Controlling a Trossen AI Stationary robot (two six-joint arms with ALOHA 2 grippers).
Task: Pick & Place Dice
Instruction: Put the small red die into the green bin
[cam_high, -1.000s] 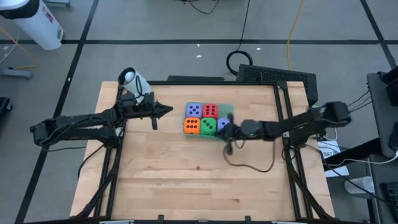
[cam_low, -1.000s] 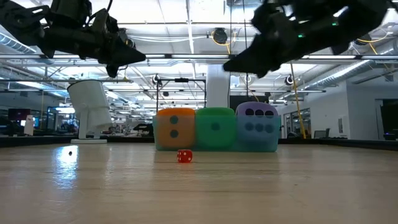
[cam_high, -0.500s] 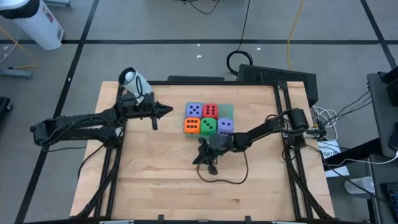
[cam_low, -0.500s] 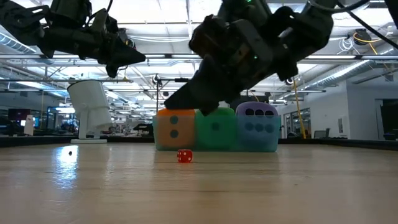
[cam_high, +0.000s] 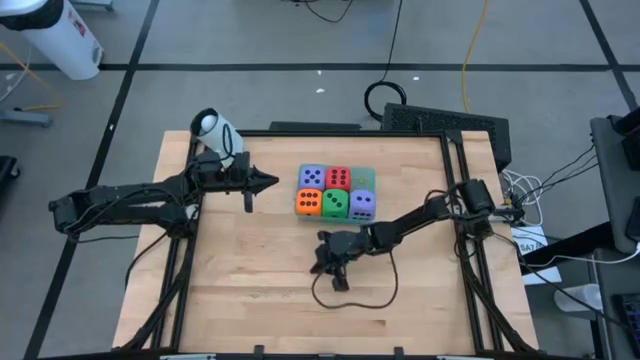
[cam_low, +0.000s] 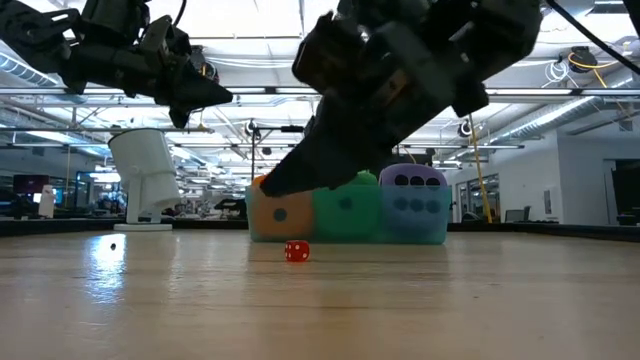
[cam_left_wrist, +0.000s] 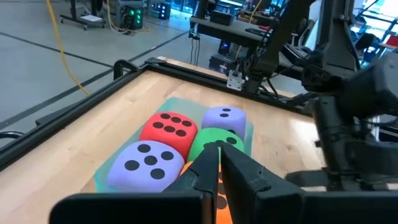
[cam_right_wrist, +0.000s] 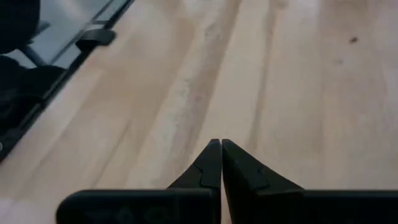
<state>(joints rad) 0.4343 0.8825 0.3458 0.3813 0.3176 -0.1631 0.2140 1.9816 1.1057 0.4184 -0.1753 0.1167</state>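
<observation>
On the pale wooden table (cam_high: 250, 290), the five soft dice (cam_high: 336, 192) sit together in a translucent green rectangular tray (cam_high: 365, 177). The right gripper (cam_high: 318, 262), fingers together and empty, hovers near a tiny red die (cam_low: 296, 251). Closed fingers risk pushing it away. The left gripper (cam_high: 272, 180), also closed, waits beside the dice.

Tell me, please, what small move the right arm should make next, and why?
Probably open the right gripper and ease it down toward the tiny red die lying alone on the table. Its fingers are pressed shut on nothing and point at bare wood, while the five big dice already sit packed together. The left gripper waits beside them.
</observation>
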